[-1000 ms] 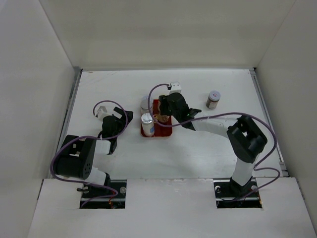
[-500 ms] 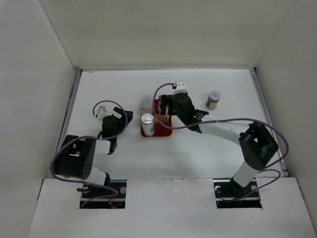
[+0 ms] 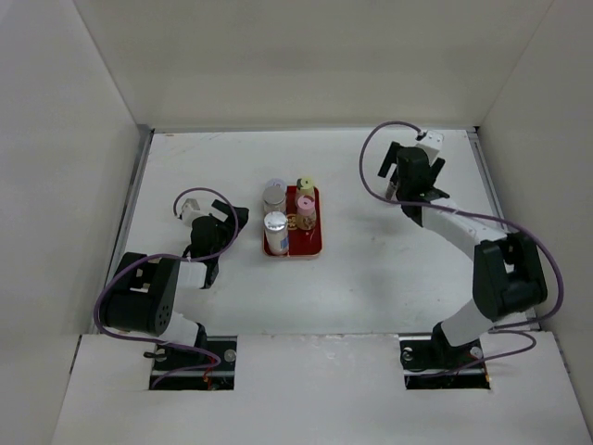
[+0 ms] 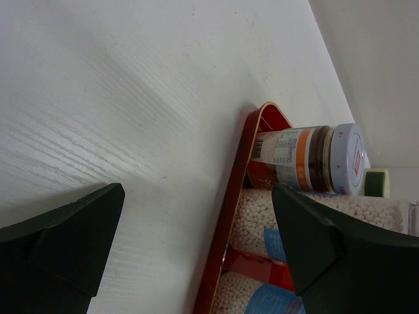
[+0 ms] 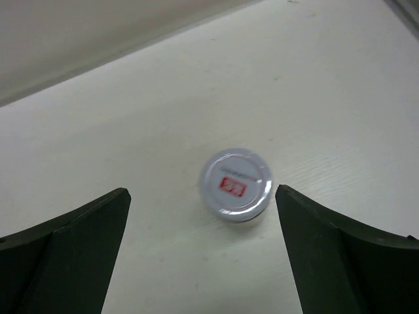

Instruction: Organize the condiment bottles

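Your right gripper [image 3: 404, 185] has swung from the flat red rectangular tray [image 3: 313, 245] at centre frame to the upper right, fingers spread and empty above the small silver-capped jar [image 5: 236, 185], likely your next pick; the left gripper [image 3: 233, 219] waits spread beside the tray.

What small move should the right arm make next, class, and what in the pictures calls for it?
Probably lower the right gripper straight down around the silver-capped jar before closing. The wrist view shows its fingers open and the jar upright between and below them. The jar stands alone on the table, far from the red tray holding other jars.
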